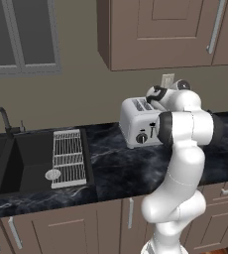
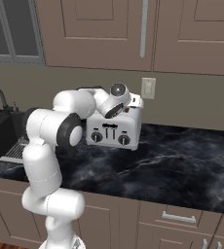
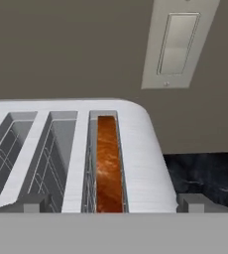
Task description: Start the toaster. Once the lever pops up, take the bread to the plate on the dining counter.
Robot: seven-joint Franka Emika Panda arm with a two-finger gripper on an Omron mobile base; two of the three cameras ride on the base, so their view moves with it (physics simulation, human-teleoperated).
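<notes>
At the far left of the left base view the black sink (image 1: pixel 17 163) sits in the counter, a wire rack (image 1: pixel 69 158) lying over its right part. Further right stands the toaster (image 1: pixel 138 124), upright on the dark marble counter (image 2: pixel 182 160) near the wall. I am bent over its top, and my gripper (image 3: pixel 108 203) hangs just above the slots, fingers spread wide to either side (only the tips (image 3: pixel 195 202) peek in). The bread (image 3: pixel 108 168) sits down in the rightmost slot, its brown edge showing. A light switch (image 3: pixel 178 42) is on the wall beyond, to the right.
</notes>
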